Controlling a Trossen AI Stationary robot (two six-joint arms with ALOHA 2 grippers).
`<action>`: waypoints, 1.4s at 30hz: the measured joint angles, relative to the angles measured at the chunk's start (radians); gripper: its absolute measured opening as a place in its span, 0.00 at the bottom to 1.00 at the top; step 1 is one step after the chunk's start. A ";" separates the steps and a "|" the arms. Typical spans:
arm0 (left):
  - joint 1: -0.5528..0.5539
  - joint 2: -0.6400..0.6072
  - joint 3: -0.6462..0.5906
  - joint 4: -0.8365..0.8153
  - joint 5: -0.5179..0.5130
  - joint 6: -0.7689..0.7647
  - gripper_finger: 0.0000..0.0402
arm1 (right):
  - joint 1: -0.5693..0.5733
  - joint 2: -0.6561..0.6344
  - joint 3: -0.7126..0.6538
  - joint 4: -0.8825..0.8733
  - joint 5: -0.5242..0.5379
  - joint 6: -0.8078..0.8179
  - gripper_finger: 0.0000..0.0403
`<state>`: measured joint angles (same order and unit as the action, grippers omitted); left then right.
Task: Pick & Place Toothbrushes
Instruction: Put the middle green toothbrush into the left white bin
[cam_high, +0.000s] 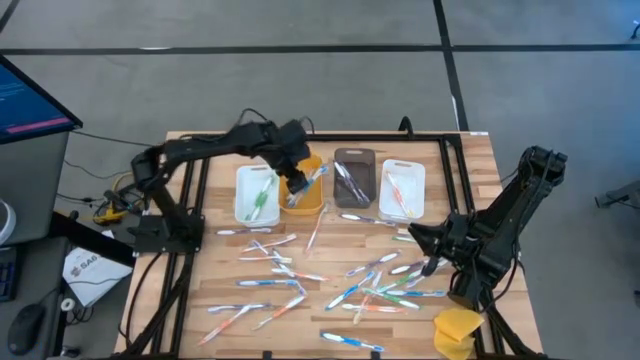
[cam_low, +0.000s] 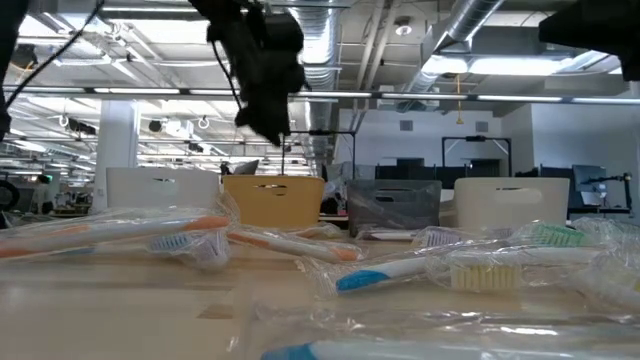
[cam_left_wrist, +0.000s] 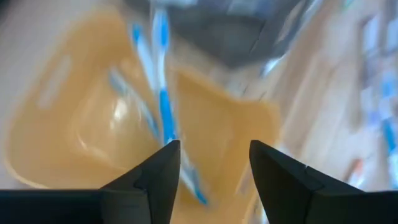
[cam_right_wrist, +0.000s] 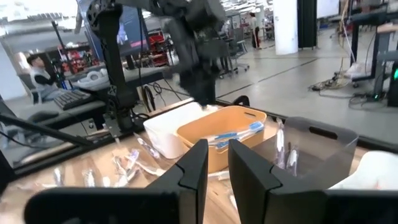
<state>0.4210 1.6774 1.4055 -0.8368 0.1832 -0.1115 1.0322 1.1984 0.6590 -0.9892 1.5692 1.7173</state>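
Many wrapped toothbrushes (cam_high: 330, 275) lie scattered flat on the wooden table. Four bins stand in a row at the far side: a white bin (cam_high: 257, 192), an orange bin (cam_high: 308, 200), a grey bin (cam_high: 353, 178) and another white bin (cam_high: 402, 190). My left gripper (cam_left_wrist: 214, 146) hangs open just above the orange bin (cam_left_wrist: 93, 124), nothing between its fingers. A blue toothbrush (cam_left_wrist: 163, 99) lies slanted in that bin, its end on the rim (cam_right_wrist: 252, 127). My right gripper (cam_right_wrist: 217, 146) is shut and level, clear of the table at the right (cam_high: 418, 238).
A yellow sponge-like lump (cam_high: 458, 330) sits at the table's near right corner. The white bins and the grey bin hold a few toothbrushes. A monitor and cables stand off the table's left side. A person sits far behind in the right wrist view.
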 joint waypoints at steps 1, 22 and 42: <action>-0.004 -0.028 0.000 0.017 -0.002 0.000 0.47 | 0.000 0.000 0.000 0.009 0.000 -0.029 0.15; -0.134 -0.229 -0.058 0.253 -0.017 0.082 0.45 | -0.043 -0.001 0.000 0.037 -0.047 -0.157 0.16; -0.195 -0.229 -0.080 0.255 -0.018 0.051 0.45 | -0.240 0.000 0.052 0.194 -0.251 -0.539 0.57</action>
<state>0.2255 1.4483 1.3254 -0.5822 0.1654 -0.0602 0.7921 1.1980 0.7108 -0.7956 1.3183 1.1781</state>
